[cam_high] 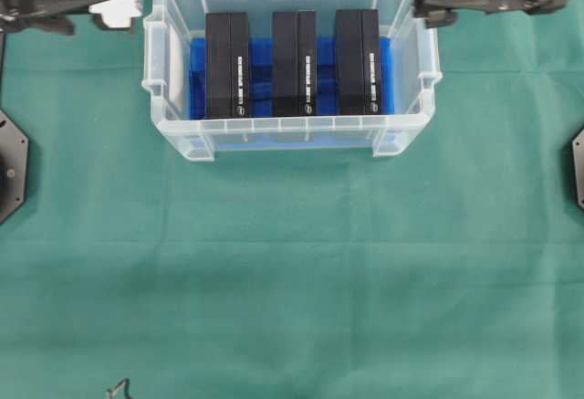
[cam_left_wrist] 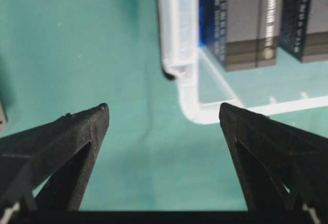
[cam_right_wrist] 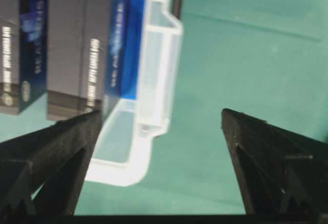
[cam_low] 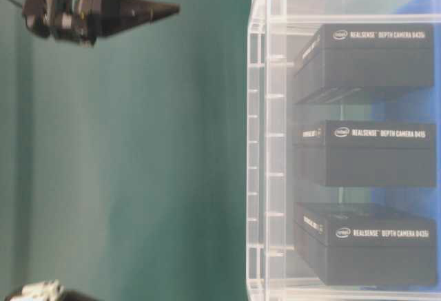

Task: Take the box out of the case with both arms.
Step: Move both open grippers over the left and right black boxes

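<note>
Overhead view: both grippers, left [cam_high: 114,2] and right [cam_high: 438,2], gape empty beside the case [cam_high: 292,127]; descend evenly, flanking all three boxes.

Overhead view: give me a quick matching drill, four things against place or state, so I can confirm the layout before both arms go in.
Things:
1. case
2. middle box
3. left gripper
4. blue sheet

Descriptions:
A. jaws open, over green cloth outside a case corner
B. clear plastic, ribbed rim
C. lines the case bottom
D. black, stands between two like boxes

Pairs: 1-B, 2-D, 3-A, 4-C
</note>
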Motion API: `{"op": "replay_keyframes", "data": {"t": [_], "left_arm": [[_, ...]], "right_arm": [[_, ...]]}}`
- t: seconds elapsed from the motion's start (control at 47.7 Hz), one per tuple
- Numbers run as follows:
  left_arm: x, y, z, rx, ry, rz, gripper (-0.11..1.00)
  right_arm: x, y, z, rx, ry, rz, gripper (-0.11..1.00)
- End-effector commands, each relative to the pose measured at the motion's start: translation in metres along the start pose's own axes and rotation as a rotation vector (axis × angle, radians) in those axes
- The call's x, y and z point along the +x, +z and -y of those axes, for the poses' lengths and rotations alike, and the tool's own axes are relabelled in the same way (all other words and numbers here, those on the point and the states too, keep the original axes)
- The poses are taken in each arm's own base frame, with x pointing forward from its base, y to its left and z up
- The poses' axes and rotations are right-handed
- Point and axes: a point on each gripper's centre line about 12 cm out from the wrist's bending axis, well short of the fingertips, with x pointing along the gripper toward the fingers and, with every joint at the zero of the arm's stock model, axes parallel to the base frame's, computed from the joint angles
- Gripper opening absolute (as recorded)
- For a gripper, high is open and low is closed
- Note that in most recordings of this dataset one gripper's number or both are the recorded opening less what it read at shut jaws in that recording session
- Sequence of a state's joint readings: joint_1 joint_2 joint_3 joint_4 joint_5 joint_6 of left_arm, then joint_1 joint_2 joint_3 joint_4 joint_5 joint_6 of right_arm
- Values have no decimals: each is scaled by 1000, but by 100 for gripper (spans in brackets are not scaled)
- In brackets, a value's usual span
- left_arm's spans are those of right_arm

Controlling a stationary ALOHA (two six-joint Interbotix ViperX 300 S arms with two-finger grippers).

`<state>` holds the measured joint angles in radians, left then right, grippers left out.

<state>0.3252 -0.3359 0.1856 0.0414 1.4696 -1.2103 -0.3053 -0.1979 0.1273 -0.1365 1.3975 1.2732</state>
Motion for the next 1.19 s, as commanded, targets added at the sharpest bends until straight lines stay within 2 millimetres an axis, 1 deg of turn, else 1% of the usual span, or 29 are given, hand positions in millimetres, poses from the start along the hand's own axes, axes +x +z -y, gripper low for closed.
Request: {"op": "replay_keyframes", "data": {"t": [0.0, 0.335, 0.566, 0.691, 0.901, 1.173], "left_arm": [[-6, 3, 13, 7, -28, 13, 89], [3, 15, 59, 69, -39, 17, 89], [14, 19, 82, 117, -31, 12, 89], [19, 18, 90, 129, -27, 8, 89], [24, 15, 93, 137, -17, 2, 89], [33, 12, 100, 147, -27, 2, 89]], "right_arm": [[-10, 2, -12, -3, 42, 13, 95], [-4, 6, -46, -19, 78, 18, 94], [3, 4, -69, -50, 100, 12, 94], [5, 4, -78, -66, 106, 11, 94], [7, 3, -87, -78, 111, 7, 94], [9, 2, -89, -83, 107, 5, 94]]}}
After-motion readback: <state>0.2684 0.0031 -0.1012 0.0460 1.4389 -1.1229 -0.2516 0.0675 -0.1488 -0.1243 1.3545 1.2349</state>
